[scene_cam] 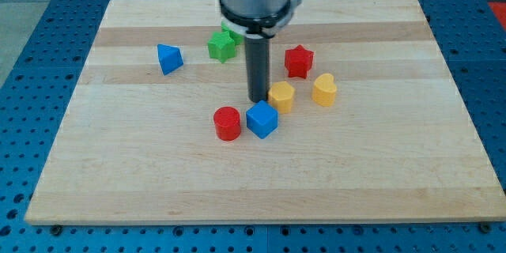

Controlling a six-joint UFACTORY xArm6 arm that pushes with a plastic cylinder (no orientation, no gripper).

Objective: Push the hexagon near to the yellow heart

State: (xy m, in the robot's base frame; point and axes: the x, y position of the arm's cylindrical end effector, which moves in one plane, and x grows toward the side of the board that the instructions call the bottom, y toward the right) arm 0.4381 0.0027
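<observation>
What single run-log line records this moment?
task: hexagon to heart | my tip: touching yellow hexagon on its left | yellow heart: right of hexagon, small gap | blue cube: below tip

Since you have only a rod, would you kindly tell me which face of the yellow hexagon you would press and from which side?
I would press the yellow hexagon on its face toward the view's left. The yellow heart lies close by on its right with a small gap between them. My tip already sits just off that left face, so a short, centred rightward push should probably close it.
</observation>
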